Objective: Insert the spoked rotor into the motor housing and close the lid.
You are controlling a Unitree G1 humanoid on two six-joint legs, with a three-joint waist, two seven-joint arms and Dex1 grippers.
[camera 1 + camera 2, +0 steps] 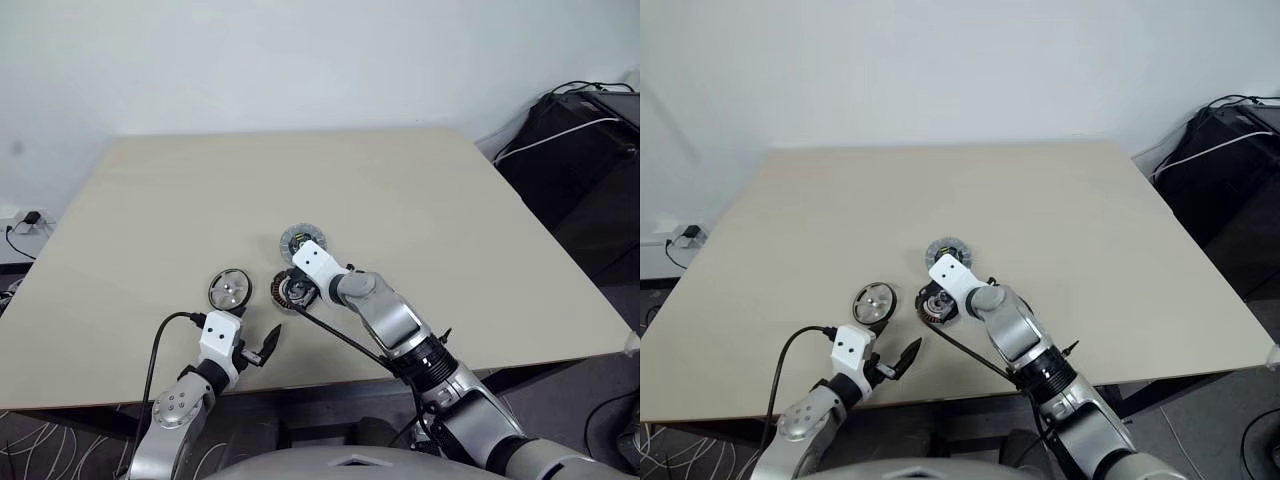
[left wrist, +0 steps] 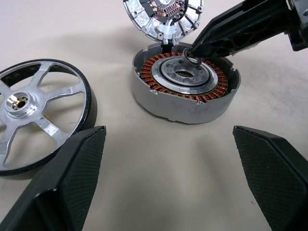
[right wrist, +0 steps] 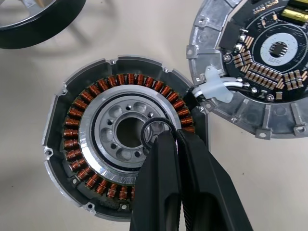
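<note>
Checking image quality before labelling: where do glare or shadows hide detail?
Left wrist view: glare whitens the silvery spoked rotor's hub. Right wrist view: a soft shadow lies under the grey round lid; the copper-wound motor housing and the small dark ring in the shut right gripper read clearly.

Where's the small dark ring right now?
The small dark ring is pinched in the right gripper fingers, just over the silvery centre of the copper-wound motor housing, with the open circuit-board lid beside it.
</note>
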